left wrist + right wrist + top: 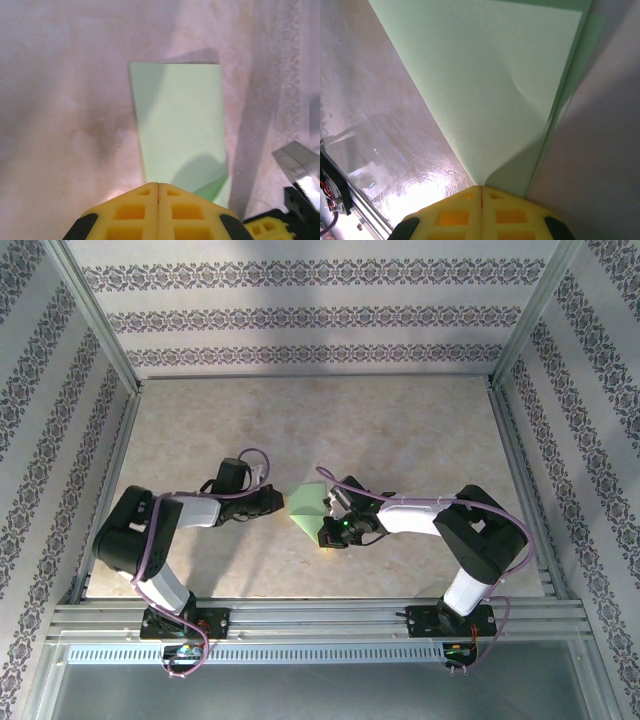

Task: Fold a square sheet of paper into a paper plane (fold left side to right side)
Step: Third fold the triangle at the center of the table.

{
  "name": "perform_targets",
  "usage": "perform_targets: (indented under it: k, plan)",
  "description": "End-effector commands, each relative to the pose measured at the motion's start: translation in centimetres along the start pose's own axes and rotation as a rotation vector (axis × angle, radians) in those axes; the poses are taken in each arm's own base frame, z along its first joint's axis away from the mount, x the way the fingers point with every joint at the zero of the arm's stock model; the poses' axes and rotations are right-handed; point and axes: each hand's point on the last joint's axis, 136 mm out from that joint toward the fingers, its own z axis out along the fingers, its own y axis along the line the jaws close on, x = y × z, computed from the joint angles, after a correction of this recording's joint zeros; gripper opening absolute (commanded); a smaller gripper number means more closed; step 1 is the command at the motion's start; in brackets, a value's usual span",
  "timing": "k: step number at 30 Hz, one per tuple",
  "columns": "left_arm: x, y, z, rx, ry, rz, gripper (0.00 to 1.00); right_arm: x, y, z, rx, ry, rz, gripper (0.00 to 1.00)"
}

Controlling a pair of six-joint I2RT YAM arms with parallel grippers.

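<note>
While the left gripper (pixel 158 186) has its yellow fingers pressed together along one thin seam, with nothing caught between them, its tip sits at the near short edge of the pale green sheet of paper (pixel 177 140). Whether it bears down on the sheet or hangs just above it cannot be told. The right gripper (pixel 481 189) is closed in the same way, empty, with its tip at the sheet's edge where a shadow falls.

From the right wrist the sheet reads as doubled over: the upper layer stops just short of the lower one along one long side, leaving a narrow strip showing, and a faint dent sits near that edge. From the left wrist it looks like a tall rectangle with a darker green, folded triangle at its lower right.

Seen from above, the sheet lies on the beige marbled table (pixel 400 430), directly between the two grippers — one arm reaching in from each side. Walls (pixel 300 320) with patterned bands stand around the table.
</note>
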Motion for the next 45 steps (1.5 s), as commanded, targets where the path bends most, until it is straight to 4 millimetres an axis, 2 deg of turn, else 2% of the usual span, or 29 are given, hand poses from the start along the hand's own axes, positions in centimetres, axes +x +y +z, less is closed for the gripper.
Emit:
perform_targets:
  k: [1,6,10,15,23,30,36,40,45]
  plan:
    - [-0.1,-1.4,-2.1,0.005,-0.015,0.068,0.04,2.4,-5.1,0.2,0.188,0.066,0.086,0.0]
    - [2.7,-3.6,-2.8,0.082,0.031,0.093,0.04,2.3,-5.2,0.3,0.189,0.062,0.088,0.0]
    - [4.6,-5.3,-1.7,0.119,0.087,0.134,0.04,2.3,-5.2,0.4,0.192,0.063,0.088,0.0]
    - [5.2,-6.0,0.1,0.133,0.124,0.148,0.04,2.3,-5.3,0.5,0.193,0.066,0.09,0.0]
    - [5.2,-4.7,2.2,0.099,0.148,0.137,0.04,2.3,-5.2,0.5,0.189,0.068,0.091,0.0]
    - [4.8,-4.4,2.7,0.084,0.139,0.141,0.04,2.4,-5.3,0.6,0.192,0.07,0.091,0.0]
    - [6.0,-2.8,3.5,0.05,0.188,0.124,0.03,2.2,-5.1,0.4,0.186,0.065,0.088,0.0]
    - [6.3,-1.9,3.7,0.017,0.198,0.124,0.03,1.9,-4.4,0.3,0.169,0.059,0.082,0.0]
    - [6.8,-0.4,3.8,-0.056,0.226,0.117,0.01,0.6,-2.0,-0.7,0.103,0.021,0.063,0.0]
